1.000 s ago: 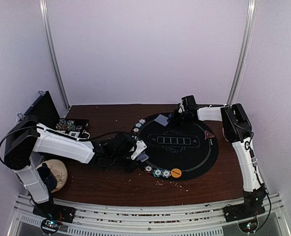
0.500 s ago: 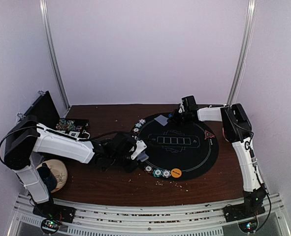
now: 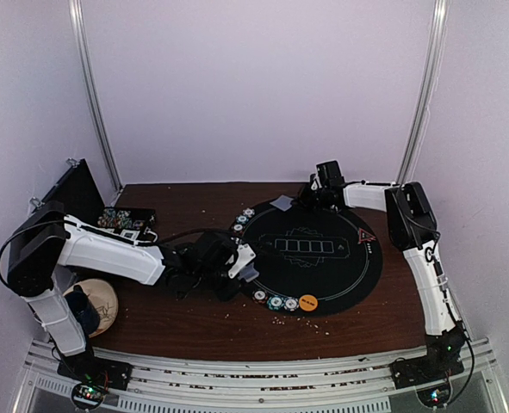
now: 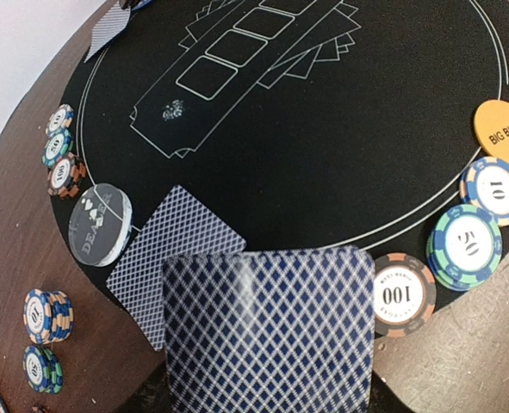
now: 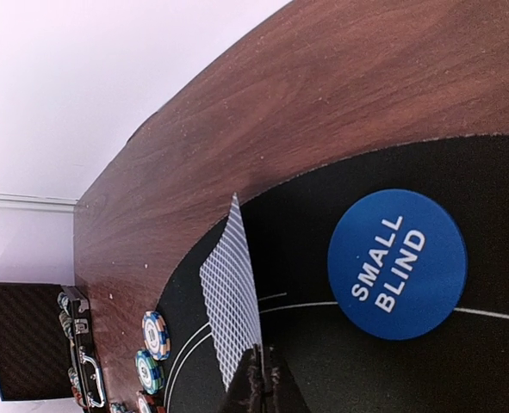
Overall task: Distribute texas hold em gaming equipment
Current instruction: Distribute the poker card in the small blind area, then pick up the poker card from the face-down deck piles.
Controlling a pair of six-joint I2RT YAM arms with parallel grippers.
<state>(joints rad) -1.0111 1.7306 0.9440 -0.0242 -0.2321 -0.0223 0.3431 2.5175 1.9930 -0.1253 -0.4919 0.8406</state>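
Observation:
In the left wrist view a deck of blue-backed playing cards [image 4: 270, 331] fills the bottom and hides the fingers; my left gripper [image 3: 241, 266] is shut on it at the mat's left rim. One card [image 4: 175, 256] lies face down beside a clear dealer button [image 4: 99, 222]. Chips marked 100 [image 4: 403, 292], 50 [image 4: 466, 246] and 10 [image 4: 493, 189] sit by the orange big blind disc [image 4: 504, 132]. At the mat's far edge my right gripper [image 5: 262, 385] is shut on a single card [image 5: 232, 288], held on edge above the mat next to the blue small blind disc [image 5: 398, 264].
The round black mat [image 3: 325, 277] lies right of centre, with a red triangle marker [image 3: 365, 235] near its right rim. An open black case [image 3: 80, 194] with chips stands at back left. A patterned bowl [image 3: 102, 306] sits near the left arm's base. Crumbs dot the wood.
The right gripper has closed on the far card, tipped it up off the mat and drawn it slightly toward the back edge. The left arm and its deck have not moved.

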